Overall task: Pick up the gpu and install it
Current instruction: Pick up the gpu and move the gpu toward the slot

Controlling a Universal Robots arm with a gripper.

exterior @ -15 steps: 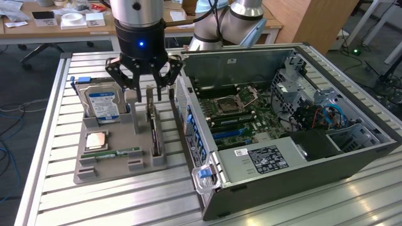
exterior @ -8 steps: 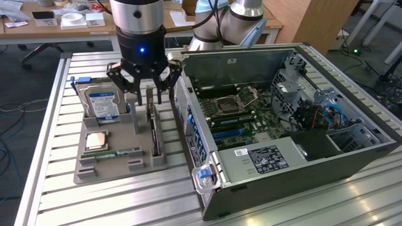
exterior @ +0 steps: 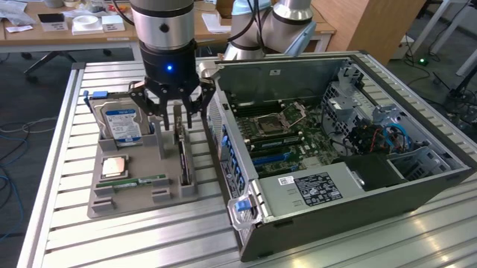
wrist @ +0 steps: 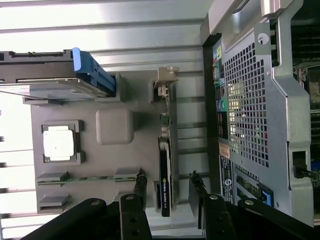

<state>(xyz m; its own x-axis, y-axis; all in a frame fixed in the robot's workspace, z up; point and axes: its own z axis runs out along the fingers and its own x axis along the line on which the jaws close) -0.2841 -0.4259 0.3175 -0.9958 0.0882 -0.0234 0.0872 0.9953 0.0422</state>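
The gpu (exterior: 182, 155) is a thin dark card standing on edge in a slot of the grey holder tray (exterior: 142, 196), just beside the open computer case (exterior: 335, 139). In the wrist view the gpu (wrist: 165, 170) has its silver bracket at the far end. My gripper (exterior: 177, 116) hangs straight over the card's far end and is open. Its two black fingers (wrist: 141, 181) straddle the card, and a gap shows on each side. My gripper (wrist: 168, 182) holds nothing.
The same tray carries a silver hard drive (exterior: 123, 120) with a blue-white label, a square processor (exterior: 114, 166) and a green memory stick (exterior: 134, 181). The case wall (wrist: 250, 100) stands close beside the gpu slot. Slatted metal table (exterior: 67, 223) lies around the tray.
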